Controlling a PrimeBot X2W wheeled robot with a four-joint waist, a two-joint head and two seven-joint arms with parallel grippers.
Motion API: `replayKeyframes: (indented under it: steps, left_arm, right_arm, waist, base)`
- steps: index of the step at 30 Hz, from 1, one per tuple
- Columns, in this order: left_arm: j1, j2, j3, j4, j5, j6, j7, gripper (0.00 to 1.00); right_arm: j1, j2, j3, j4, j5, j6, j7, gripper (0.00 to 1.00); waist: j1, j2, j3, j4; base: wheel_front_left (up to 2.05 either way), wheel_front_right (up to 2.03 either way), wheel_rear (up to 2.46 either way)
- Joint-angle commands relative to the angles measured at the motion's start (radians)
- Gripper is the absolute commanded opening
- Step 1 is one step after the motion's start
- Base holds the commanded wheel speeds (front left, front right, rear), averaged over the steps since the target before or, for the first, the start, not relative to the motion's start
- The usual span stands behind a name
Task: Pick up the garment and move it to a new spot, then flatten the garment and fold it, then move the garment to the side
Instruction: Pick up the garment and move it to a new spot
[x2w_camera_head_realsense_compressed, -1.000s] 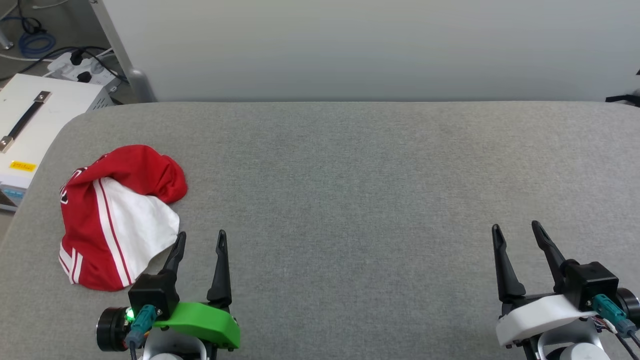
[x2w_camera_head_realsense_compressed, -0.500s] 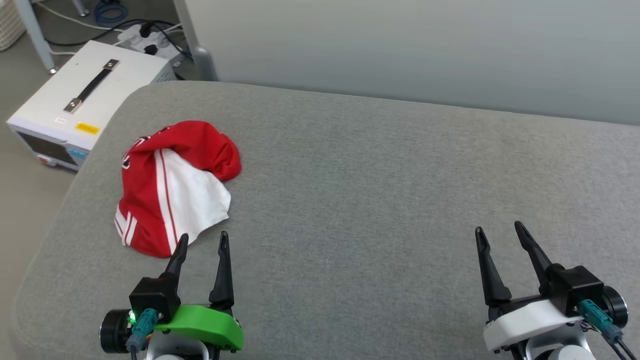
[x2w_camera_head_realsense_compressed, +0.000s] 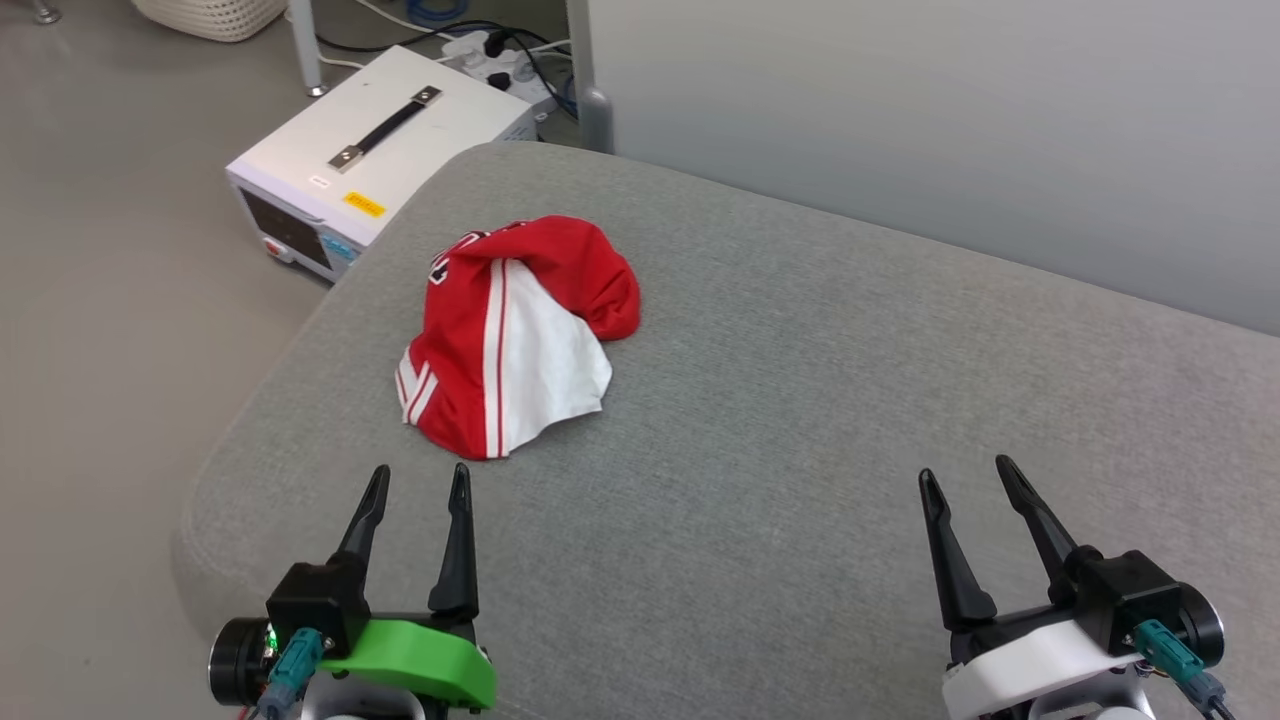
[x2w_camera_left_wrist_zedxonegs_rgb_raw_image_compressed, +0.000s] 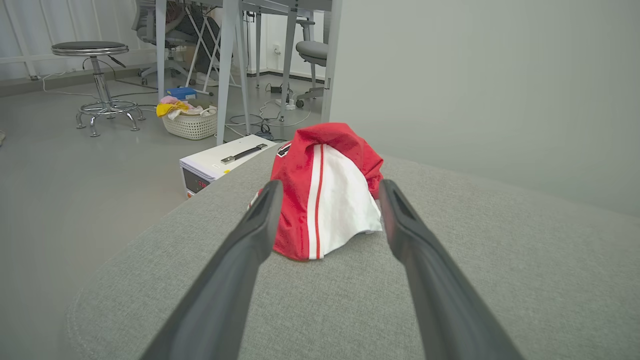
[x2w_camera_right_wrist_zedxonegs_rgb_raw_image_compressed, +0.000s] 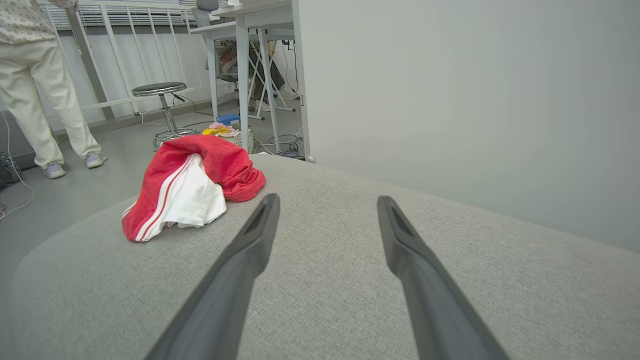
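Grippers first: your left gripper (x2w_camera_head_realsense_compressed: 420, 470) has its two dark fingers spread wide, with nothing between them and nothing touching them. Your right gripper (x2w_camera_head_realsense_compressed: 966, 468) is spread just as wide and is also empty. Both hover above the grey cushion (x2w_camera_head_realsense_compressed: 800, 400), well apart from each other.

On the floor past the cushion's end stands a pale woven basket (x2w_camera_left_wrist_zedxonegs_rgb_raw_image_compressed: 192, 125) with yellow and pink cloths (x2w_camera_left_wrist_zedxonegs_rgb_raw_image_compressed: 172, 106) heaped in it. A white case (x2w_camera_head_realsense_compressed: 380, 150) with a dark handle sits closed just beside the cushion's corner.

The garment (x2w_camera_head_realsense_compressed: 500, 330) lies in a crumpled mound near the cushion's left end, ahead of your left gripper and apart from it. In the head view its long axis runs away from you, leaning slightly right at the far end. The white sleeve faces your right, and the red-and-white stripes run along that axis. You cannot read the lettering.
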Motion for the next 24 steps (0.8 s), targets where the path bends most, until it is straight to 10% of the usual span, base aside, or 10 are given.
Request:
replayKeyframes:
  steps: [1, 24]
  left_arm:
    - [0.025, -0.003, -0.003, -0.005, 0.009, -0.011, -0.006, 1.0]
    - [0.048, -0.003, 0.002, 0.0, 0.019, -0.051, -0.006, 1.0]
  right_arm:
    - [0.02, -0.002, 0.003, 0.0, 0.01, -0.001, -0.009, 1.0]
    - [0.018, -0.002, 0.026, 0.012, 0.025, -0.001, -0.009, 1.0]
  waist:
    - [0.0, 0.0, -0.022, 0.08]
    - [0.0, 0.0, -0.016, 0.107]
  base:
    - [0.0, 0.0, 0.0]
    - [0.0, 0.0, 0.0]
